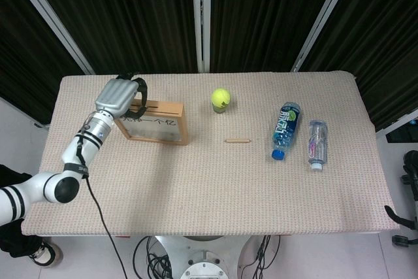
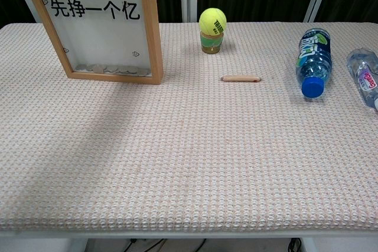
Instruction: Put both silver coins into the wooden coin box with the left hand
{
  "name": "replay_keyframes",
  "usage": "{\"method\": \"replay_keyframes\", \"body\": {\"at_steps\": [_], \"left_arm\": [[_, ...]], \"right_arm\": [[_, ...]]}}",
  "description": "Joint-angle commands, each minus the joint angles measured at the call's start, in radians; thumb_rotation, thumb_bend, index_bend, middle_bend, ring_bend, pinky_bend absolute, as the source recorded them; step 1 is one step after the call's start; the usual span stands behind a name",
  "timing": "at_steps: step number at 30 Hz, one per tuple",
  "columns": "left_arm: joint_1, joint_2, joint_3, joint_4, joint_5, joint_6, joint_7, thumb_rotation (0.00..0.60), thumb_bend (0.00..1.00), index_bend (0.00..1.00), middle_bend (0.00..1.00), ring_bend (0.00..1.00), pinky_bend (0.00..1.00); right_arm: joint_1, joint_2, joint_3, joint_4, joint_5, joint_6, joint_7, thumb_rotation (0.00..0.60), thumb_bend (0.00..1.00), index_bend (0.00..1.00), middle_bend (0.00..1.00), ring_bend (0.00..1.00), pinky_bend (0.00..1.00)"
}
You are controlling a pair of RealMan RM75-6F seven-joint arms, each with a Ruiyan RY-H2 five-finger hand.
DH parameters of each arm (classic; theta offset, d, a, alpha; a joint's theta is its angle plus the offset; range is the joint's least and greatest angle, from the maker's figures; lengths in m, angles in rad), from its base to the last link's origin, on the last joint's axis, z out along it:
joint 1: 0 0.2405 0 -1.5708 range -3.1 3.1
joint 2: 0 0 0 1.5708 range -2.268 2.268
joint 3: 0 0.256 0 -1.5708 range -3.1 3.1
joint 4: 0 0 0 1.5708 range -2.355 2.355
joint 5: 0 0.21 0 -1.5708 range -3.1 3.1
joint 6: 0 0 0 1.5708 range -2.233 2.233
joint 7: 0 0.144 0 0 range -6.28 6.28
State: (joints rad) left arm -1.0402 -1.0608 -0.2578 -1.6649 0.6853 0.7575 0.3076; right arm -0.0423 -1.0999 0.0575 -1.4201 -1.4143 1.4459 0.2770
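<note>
The near half of the bench (image 2: 177,169) lay bare — open passage from edge to edge. Farther back stood the upright wooden coin box (image 2: 97,25) at left, a tennis ball (image 2: 212,20) on its stand, a wooden stick (image 2: 240,78), and two lying bottles (image 2: 312,60) at right — with gaps between them.

The table (image 1: 196,181), covered in beige woven cloth, is carrying the wooden coin box (image 1: 154,123) standing upright at back left, a tennis ball (image 1: 221,98) on a small stand, a wooden stick (image 1: 238,140), and two bottles lying sideways: blue-labelled bottle (image 1: 285,129) and clear bottle (image 1: 317,143).
</note>
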Motion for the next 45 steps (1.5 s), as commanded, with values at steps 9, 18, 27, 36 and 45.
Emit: {"method": "replay_keyframes", "body": {"at_steps": [9, 18, 27, 36, 45], "left_arm": [[-0.016, 0.004, 0.025, 0.000, -0.006, 0.006, 0.018, 0.600, 0.41, 0.62, 0.28, 0.07, 0.16], [-0.024, -0.001, 0.039, 0.012, -0.018, 0.002, 0.015, 0.600, 0.41, 0.58, 0.27, 0.07, 0.16], [-0.003, -0.001, 0.038, 0.018, 0.075, 0.016, -0.022, 0.600, 0.35, 0.17, 0.24, 0.07, 0.16], [0.137, 0.074, 0.006, -0.151, 0.251, 0.261, -0.112, 0.600, 0.32, 0.16, 0.23, 0.07, 0.16], [0.581, 0.089, 0.230, -0.143, 0.843, 0.930, -0.133, 0.600, 0.11, 0.21, 0.23, 0.07, 0.16]], "right_arm": [[0.001, 0.000, -0.001, -0.004, -0.008, 0.002, -0.003, 0.600, 0.15, 0.00, 0.00, 0.00, 0.00], [0.000, 0.000, -0.002, -0.002, -0.004, -0.001, -0.002, 0.600, 0.15, 0.00, 0.00, 0.00, 0.00], [0.001, 0.002, 0.002, -0.002, -0.002, 0.001, -0.002, 0.600, 0.15, 0.00, 0.00, 0.00, 0.00], [0.002, 0.006, 0.003, -0.011, -0.017, 0.014, -0.006, 0.600, 0.16, 0.00, 0.00, 0.00, 0.00], [-0.005, -0.016, 0.009, 0.014, -0.043, 0.064, 0.003, 0.600, 0.15, 0.00, 0.00, 0.00, 0.00]]}}
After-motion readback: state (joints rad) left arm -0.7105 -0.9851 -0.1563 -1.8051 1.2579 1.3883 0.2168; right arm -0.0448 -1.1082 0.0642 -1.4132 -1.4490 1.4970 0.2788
